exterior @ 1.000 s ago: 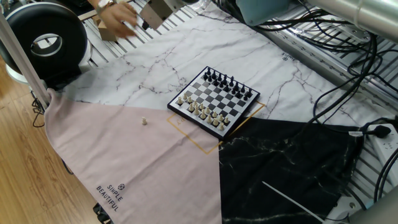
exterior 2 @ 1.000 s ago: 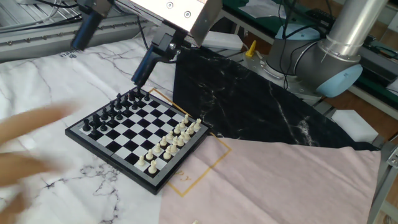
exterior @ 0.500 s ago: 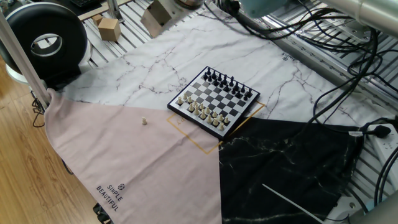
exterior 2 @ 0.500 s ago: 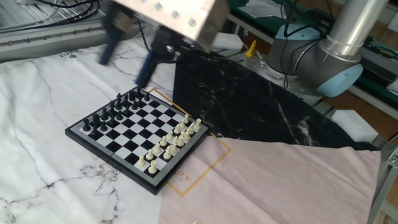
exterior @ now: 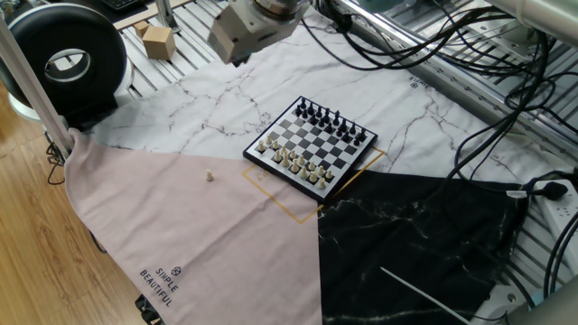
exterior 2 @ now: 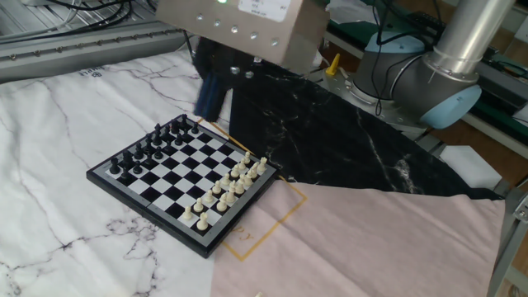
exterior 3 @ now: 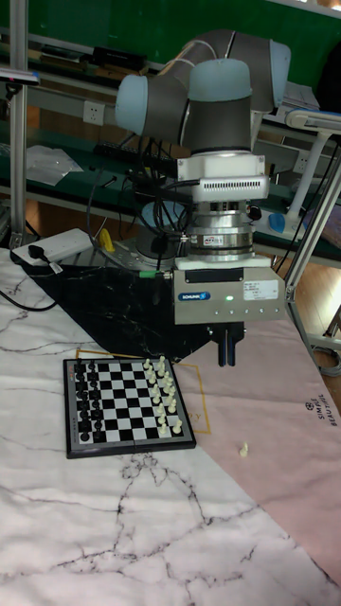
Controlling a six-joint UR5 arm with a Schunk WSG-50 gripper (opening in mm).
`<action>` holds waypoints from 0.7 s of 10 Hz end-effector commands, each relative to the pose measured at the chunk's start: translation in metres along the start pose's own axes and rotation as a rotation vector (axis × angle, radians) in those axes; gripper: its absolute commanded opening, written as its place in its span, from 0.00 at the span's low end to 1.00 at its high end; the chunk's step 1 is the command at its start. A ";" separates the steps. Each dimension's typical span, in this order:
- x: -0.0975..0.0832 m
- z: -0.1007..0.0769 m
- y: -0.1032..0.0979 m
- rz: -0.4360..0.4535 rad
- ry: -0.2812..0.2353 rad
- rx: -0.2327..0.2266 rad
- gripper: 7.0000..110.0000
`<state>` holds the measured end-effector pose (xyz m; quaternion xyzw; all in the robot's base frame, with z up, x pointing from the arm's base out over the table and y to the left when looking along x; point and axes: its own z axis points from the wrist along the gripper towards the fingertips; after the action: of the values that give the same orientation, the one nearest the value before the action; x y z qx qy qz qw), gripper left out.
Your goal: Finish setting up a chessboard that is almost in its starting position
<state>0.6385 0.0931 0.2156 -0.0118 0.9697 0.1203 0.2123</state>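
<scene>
A: Where's the chessboard [exterior: 314, 147]?

B: Lying flat on the white marble part of the cloth [exterior: 217, 99], one corner over the yellow square outline [exterior: 298, 210]. Black pieces [exterior: 332, 123] lined up along one edge, cream pieces [exterior: 293, 161] along the opposite edge.

A: Anything off the board?

B: Yes. One cream piece [exterior: 209, 176] standing alone on the pink part of the cloth, well apart from the board. Seen in the tall view too, just past the board's cream side.

A: And the gripper [exterior 3: 228, 348]?

B: Up in the air, pointing down, holding nothing. In the tall view, hanging above the pink cloth beside the board's cream side, short of the stray piece. Dark fingers [exterior 3: 224, 351] close together there, seemingly pressed shut, though blurred. In the other fixed view, only the grey body and a smeared dark finger visible, so cannot tell from that side.

A: Around the table?

B: Black marble section of cloth [exterior: 415, 244] next to the pink. Round black fan [exterior: 68, 59] at the far corner, small cardboard box [exterior: 157, 41] behind it. Cables [exterior: 488, 81] trailing along the edge.
</scene>
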 end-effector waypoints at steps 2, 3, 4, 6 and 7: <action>-0.024 -0.007 0.009 0.039 -0.082 -0.072 0.15; -0.024 -0.007 0.005 0.031 -0.083 -0.061 0.15; -0.024 -0.006 0.002 0.028 -0.085 -0.051 0.15; -0.022 -0.005 -0.016 0.007 -0.082 0.016 0.15; -0.018 -0.004 -0.013 0.018 -0.070 0.005 0.00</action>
<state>0.6544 0.0847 0.2241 -0.0043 0.9616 0.1245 0.2444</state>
